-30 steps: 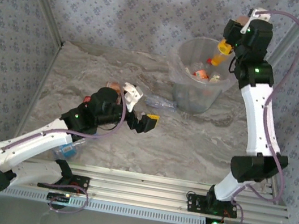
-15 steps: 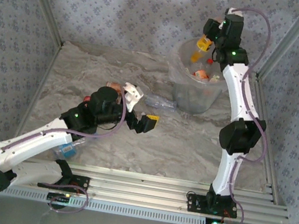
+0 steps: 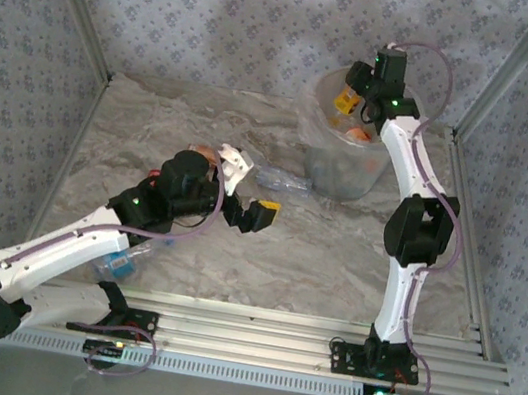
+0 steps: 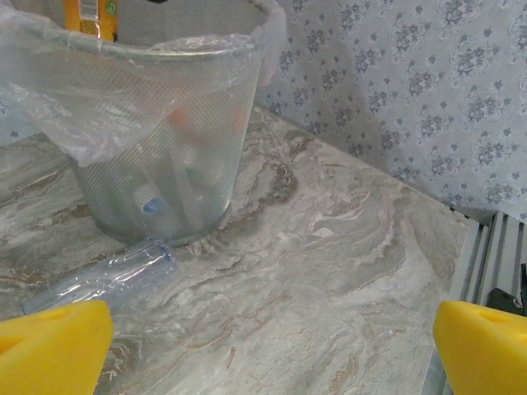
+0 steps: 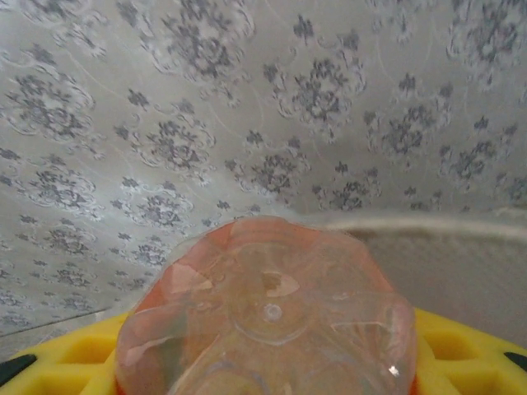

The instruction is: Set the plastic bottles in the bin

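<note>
- The right pincer [image 3: 349, 92] grips an orange-filled bottle [image 5: 268, 317]. A second ago it was at the right rim of the bin [image 3: 335, 169]; now that bin lies under it, at the far-left rim.
- The left pincer [image 4: 263, 354] stays wide open and unmoved, high over the desk [image 4: 329, 271].
- A clear bottle [image 4: 103, 278] lies ahead-left of it, touching the bin's foot.
</note>
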`<state>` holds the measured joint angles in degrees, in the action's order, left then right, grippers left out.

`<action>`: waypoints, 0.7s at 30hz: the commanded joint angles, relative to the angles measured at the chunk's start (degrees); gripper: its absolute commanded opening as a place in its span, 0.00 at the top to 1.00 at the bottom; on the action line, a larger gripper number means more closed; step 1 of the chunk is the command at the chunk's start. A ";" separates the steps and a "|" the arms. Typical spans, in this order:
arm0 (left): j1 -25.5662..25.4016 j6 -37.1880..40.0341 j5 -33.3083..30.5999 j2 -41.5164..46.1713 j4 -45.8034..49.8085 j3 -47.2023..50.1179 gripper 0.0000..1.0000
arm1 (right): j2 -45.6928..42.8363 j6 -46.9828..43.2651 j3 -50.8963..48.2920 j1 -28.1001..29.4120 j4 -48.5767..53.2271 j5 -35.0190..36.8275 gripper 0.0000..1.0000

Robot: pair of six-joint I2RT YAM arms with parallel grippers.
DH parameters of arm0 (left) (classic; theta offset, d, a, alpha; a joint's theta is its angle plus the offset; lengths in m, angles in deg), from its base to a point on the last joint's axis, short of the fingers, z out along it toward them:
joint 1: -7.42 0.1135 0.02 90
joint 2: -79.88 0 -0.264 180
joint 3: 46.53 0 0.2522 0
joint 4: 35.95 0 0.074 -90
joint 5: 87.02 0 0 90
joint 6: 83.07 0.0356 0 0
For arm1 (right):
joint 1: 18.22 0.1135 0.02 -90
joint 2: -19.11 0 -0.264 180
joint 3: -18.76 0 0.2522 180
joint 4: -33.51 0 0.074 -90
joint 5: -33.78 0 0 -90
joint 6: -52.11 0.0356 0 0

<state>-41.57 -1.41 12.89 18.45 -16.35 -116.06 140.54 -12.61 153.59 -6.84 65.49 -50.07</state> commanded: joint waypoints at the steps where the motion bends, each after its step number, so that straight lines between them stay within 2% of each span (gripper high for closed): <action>1: 0.56 0.85 1.73 -0.88 0.03 -3.04 0.00 | -3.48 2.45 -2.71 -0.67 0.79 -2.00 0.47; 6: 0.73 0.87 1.87 -0.87 0.26 -3.12 0.00 | -3.34 2.76 -3.17 -0.93 1.82 -3.77 0.44; 14: 0.86 0.87 1.71 -0.71 0.48 -3.21 0.00 | -6.47 1.62 -1.12 -1.12 3.41 -4.57 0.18; 21: 1.69 0.71 0.96 -0.43 1.67 -3.73 0.00 | -12.44 -0.38 -2.08 -1.64 6.34 -5.53 0.11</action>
<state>-40.54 -1.41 13.68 17.40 -15.63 -116.94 133.43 -11.19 151.26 -7.85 69.82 -54.62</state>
